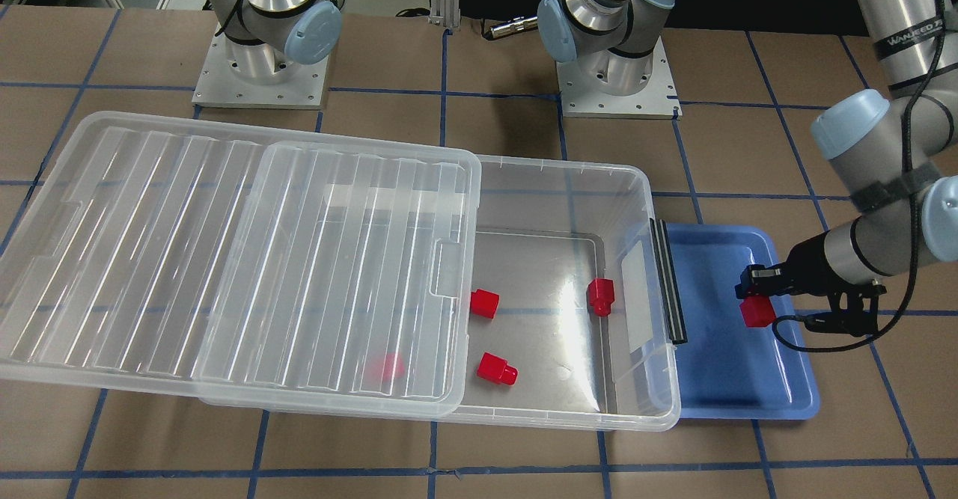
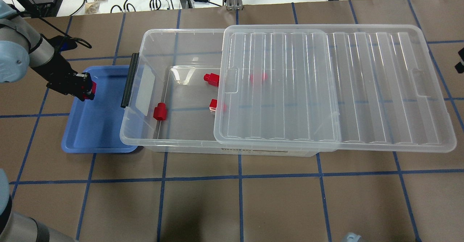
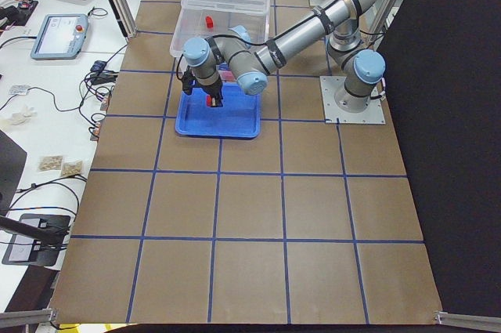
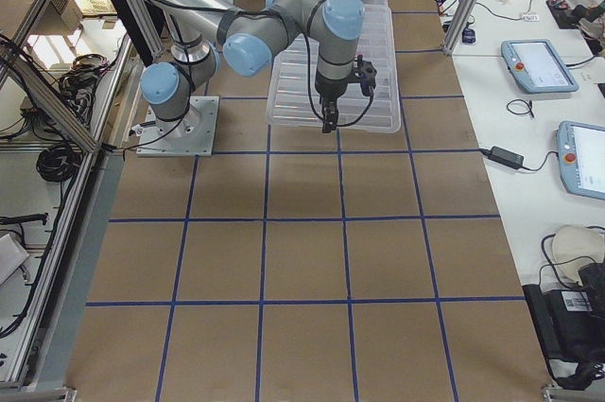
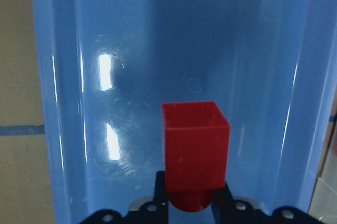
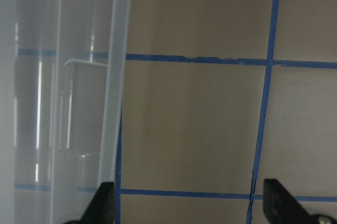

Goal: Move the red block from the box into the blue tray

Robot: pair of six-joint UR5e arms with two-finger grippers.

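Observation:
My left gripper [image 1: 752, 293] is shut on a red block [image 1: 757, 310], holding it by its peg over the blue tray [image 1: 748, 387]. The left wrist view shows the block [image 5: 195, 147] between the fingers, above the tray floor [image 5: 79, 103]. From overhead, the block [image 2: 91, 89] hangs over the tray's [image 2: 94, 133] rear left part. The clear box [image 1: 561, 185] stands next to the tray with its lid [image 1: 239, 259] slid aside. Three red blocks [image 1: 484, 303] [image 1: 600, 295] [image 1: 498, 369] lie on its open floor; another [image 1: 387, 366] shows under the lid. My right gripper [image 6: 192, 205] is open and empty.
The box's black bar [image 1: 668, 282] sits on the end against the tray. The ribbed lid overhangs the box towards the robot's right. My right gripper hovers over brown table with blue tape lines beside the lid's edge [image 6: 113, 103]. The arm bases [image 1: 262, 72] [image 1: 617, 72] stand behind the box.

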